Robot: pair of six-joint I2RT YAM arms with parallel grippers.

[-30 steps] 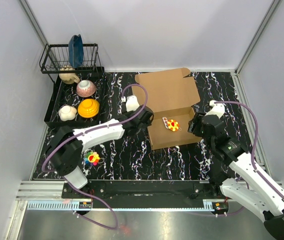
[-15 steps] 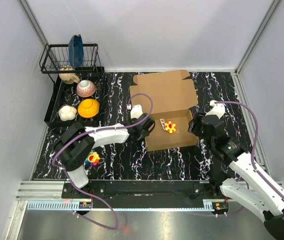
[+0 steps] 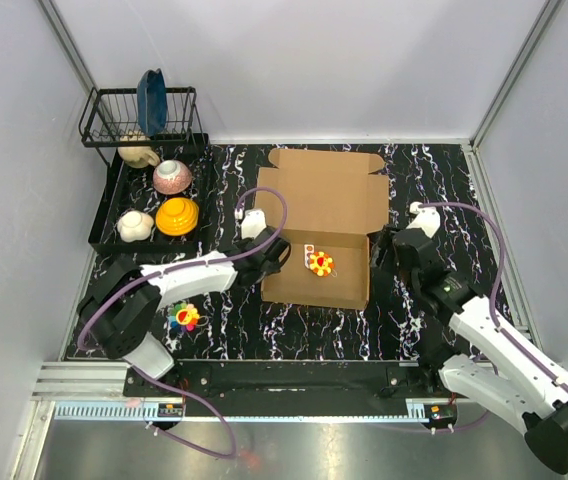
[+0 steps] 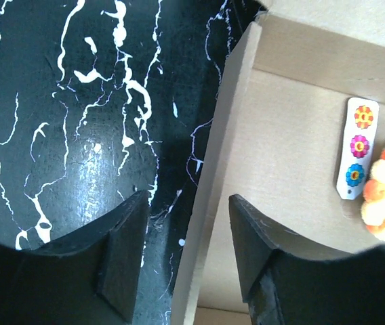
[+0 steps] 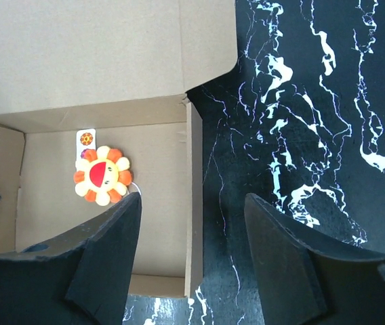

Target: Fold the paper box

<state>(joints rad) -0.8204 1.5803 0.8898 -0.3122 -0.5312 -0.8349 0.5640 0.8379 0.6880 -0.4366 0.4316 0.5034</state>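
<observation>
Box (image 3: 329,190) on desk (image 3: 434,180), lid laid back: light, stiff cardboard, probably bending only at creases. Left end effector (image 4: 187,203) apart astride left wall, right end effector (image 5: 192,203) apart above right wall. Best pinched at wall edges

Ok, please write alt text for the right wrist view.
An open brown box lies on a black marbled table, a flower toy inside. The right gripper hangs open, its fingers framing the box's right wall.
</observation>
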